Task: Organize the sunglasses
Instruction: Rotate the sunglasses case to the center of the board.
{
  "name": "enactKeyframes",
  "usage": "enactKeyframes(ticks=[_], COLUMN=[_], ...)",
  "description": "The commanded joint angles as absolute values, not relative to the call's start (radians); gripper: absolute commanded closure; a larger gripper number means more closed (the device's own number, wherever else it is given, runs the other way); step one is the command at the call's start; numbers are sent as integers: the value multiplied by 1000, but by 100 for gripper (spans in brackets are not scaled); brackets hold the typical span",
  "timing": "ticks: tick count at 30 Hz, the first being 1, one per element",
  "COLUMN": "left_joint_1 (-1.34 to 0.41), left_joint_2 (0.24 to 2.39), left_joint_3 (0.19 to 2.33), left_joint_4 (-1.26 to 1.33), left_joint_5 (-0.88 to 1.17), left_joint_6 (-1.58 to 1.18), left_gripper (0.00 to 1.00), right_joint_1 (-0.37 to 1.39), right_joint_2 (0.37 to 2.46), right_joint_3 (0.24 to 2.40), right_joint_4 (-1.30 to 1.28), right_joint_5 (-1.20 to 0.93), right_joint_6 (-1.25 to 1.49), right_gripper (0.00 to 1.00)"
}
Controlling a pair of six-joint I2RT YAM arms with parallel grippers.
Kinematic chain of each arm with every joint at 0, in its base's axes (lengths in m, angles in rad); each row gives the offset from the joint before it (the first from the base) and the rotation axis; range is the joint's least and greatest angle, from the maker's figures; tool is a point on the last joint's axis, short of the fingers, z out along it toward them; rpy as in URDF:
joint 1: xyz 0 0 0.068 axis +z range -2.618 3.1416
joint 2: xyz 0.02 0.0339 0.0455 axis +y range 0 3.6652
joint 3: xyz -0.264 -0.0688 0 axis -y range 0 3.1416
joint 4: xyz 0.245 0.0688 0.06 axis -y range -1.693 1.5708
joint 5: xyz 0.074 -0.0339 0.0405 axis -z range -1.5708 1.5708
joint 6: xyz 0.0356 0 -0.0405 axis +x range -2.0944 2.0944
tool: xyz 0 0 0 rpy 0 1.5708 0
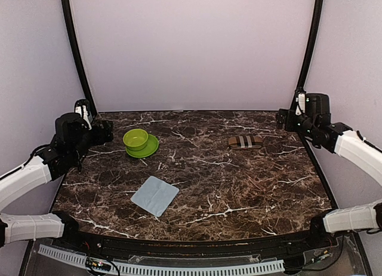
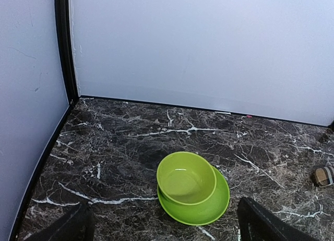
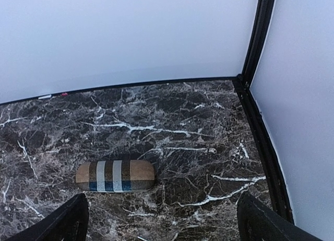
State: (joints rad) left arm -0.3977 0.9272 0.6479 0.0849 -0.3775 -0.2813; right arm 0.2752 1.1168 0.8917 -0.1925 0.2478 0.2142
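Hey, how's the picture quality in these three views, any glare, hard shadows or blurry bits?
Top external: soft, even light, only a faint shadow under the green bowl, no glare on the marble table. Left wrist: bowl sharp, the near fingertips dark and slightly soft. Right wrist: striped case crisp; fingertips are featureless black silhouettes.

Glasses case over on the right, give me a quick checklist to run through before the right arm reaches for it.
1. Striped glasses case lies flat and closed on the table: ok.
2. Right gripper open and empty, with the case ahead of it: ok.
3. Left gripper open and empty, at the table's left edge: ok.
4. Nothing on the marble between the right gripper and the case: ok.
5. Light blue cloth and green bowl lie apart from the case: ok.
6. Sunglasses inside the case: cannot tell; none show loose.
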Motion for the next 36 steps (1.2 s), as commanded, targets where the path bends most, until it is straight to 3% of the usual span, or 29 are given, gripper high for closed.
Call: enactKeyframes(ticks=[1, 12, 21, 36], left_joint_1=[-405, -405, -409, -411], left_joint_2=[916, 916, 918, 911], left_joint_3=[641, 650, 653, 648], left_joint_4=[112, 109, 94, 92], left_joint_5=[-344, -298, -276, -266], left_joint_6=[-305, -330, -344, -358], left_gripper=[3, 4, 6, 7], right_joint_1=[282, 280, 262, 209], right_joint_2=[1215, 1555, 1860, 2039], right_joint_3=[953, 1104, 1306, 1391], right_joint_4=[-210, -176, -152, -157], right_joint_5=[224, 26, -66, -272], right_joint_6=[199, 80, 194, 258], right_gripper=[1, 1, 1, 1])
